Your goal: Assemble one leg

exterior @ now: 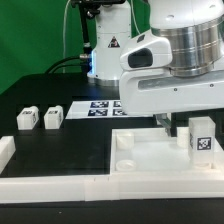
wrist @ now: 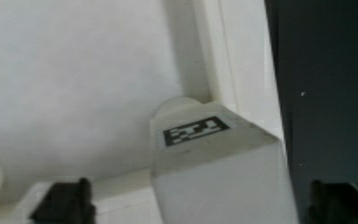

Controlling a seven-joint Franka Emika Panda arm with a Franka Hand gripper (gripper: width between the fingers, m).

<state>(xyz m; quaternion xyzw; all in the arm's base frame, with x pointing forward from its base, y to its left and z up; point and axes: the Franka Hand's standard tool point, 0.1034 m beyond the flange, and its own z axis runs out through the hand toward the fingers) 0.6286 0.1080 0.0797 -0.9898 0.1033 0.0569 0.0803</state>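
Observation:
One leg [wrist: 217,165], a white oblong block with a black-and-white tag [wrist: 194,131], stands upright on the large white tray-like piece [wrist: 69,90] close to its raised rim. In the exterior view this leg [exterior: 203,139] stands at the right, tag facing the camera. My gripper [wrist: 204,202] is open and straddles the leg. Both dark fingers [wrist: 66,201] stand clear of its sides, with a gap on each side. In the exterior view the gripper [exterior: 196,127] hangs low over the tray's right part.
Two more legs [exterior: 27,119] [exterior: 52,116] lie on the black table at the exterior view's left. The marker board [exterior: 100,106] lies behind the tray [exterior: 90,168]. A white block [exterior: 5,152] stands at the left edge.

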